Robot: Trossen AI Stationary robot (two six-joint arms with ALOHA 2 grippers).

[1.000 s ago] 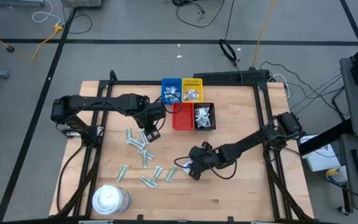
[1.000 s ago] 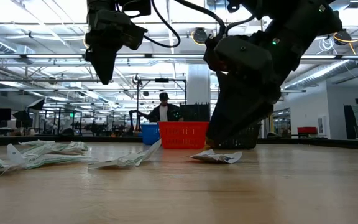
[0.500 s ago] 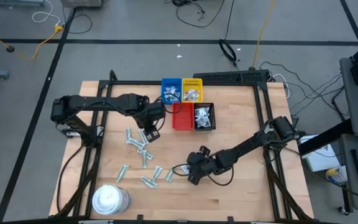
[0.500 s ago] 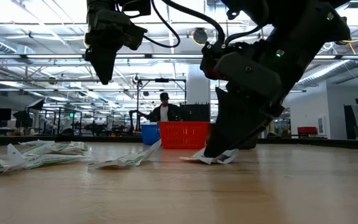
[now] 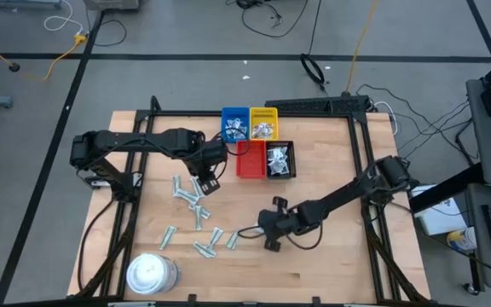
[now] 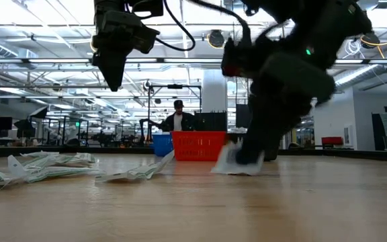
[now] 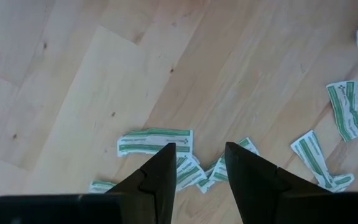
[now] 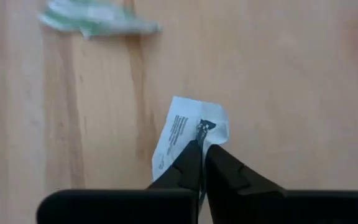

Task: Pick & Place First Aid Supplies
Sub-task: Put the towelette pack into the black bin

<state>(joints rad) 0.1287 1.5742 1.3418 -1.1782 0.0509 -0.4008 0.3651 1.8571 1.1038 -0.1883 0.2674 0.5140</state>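
Right tool (image 8: 201, 163) is clamped on one corner of a white packet (image 8: 185, 134), low over the bare middle of the table (image 5: 331, 273).

Risk: it's an edge pinch only. The packet is thin and floppy, so it could slide out on the lift or the swing to the trays (image 5: 258, 145). It may also flap and snag a tray wall on the drop.

Left tool (image 7: 197, 165) hangs part-open and empty above the strip pile (image 5: 190, 196), so a collision looks unlikely with the arms this far apart.

Packet look: small flat white square, dark print along one side, a little crumpled where it's gripped. A grey-green strip (image 8: 98, 23) lies flat nearby, not touching it. More strips (image 5: 207, 243) are scattered toward the white tub (image 5: 150, 275).
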